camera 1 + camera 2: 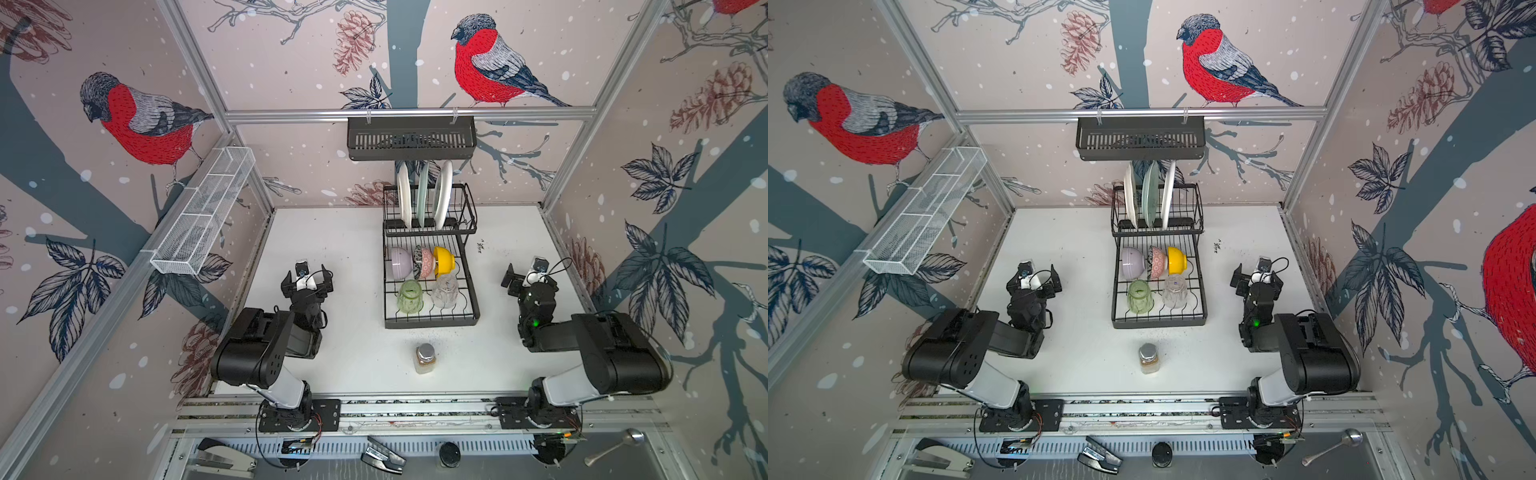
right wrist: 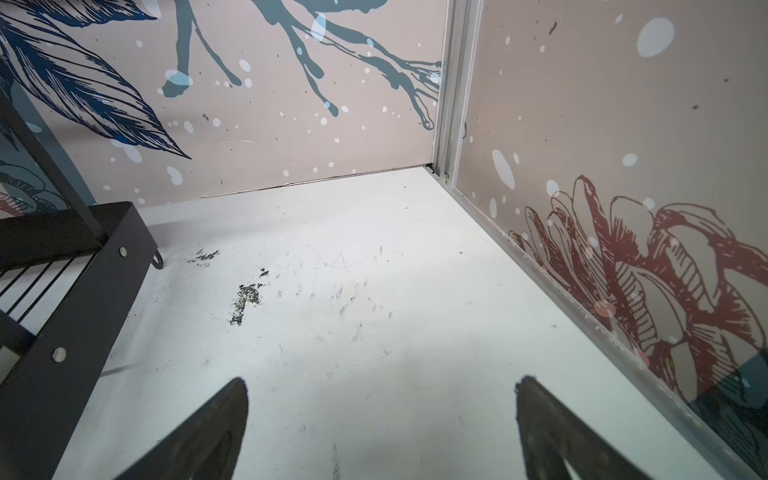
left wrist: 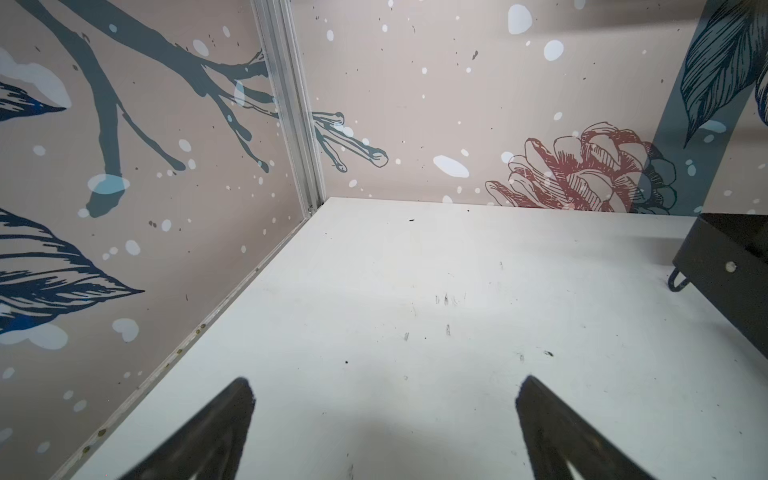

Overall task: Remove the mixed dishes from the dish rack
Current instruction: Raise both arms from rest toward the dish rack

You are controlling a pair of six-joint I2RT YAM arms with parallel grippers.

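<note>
Black wire forms the two-level dish rack (image 1: 432,323), seen fully loaded at the middle of the white tabletop (image 1: 332,232) in both top views. On its raised far tier three plates are held on edge: a white plate (image 1: 404,195), a pale green plate (image 1: 423,193) and a second white plate (image 1: 442,193). Across the lower tier a lilac bowl (image 1: 400,262), a pink-patterned bowl (image 1: 424,262) and a yellow bowl (image 1: 443,258) are tipped on their sides in a row. Nearer the arms, a green ribbed tumbler (image 1: 410,296) and a clear ribbed tumbler (image 1: 444,291) are set side by side. Nothing has yet been lifted out. The rack's long axis is run from the arms' side toward the back wall, between the two arms. Left jaws and right jaws are both spread wide and empty, pointed at the back wall over bare tabletop, so the rack lies inward of each. The right jaws are judged slightly nearer, with the clear tumbler and yellow bowl on their side. A small silver-capped jar of brown powder (image 1: 424,358) is seen in front of the rack.
</note>
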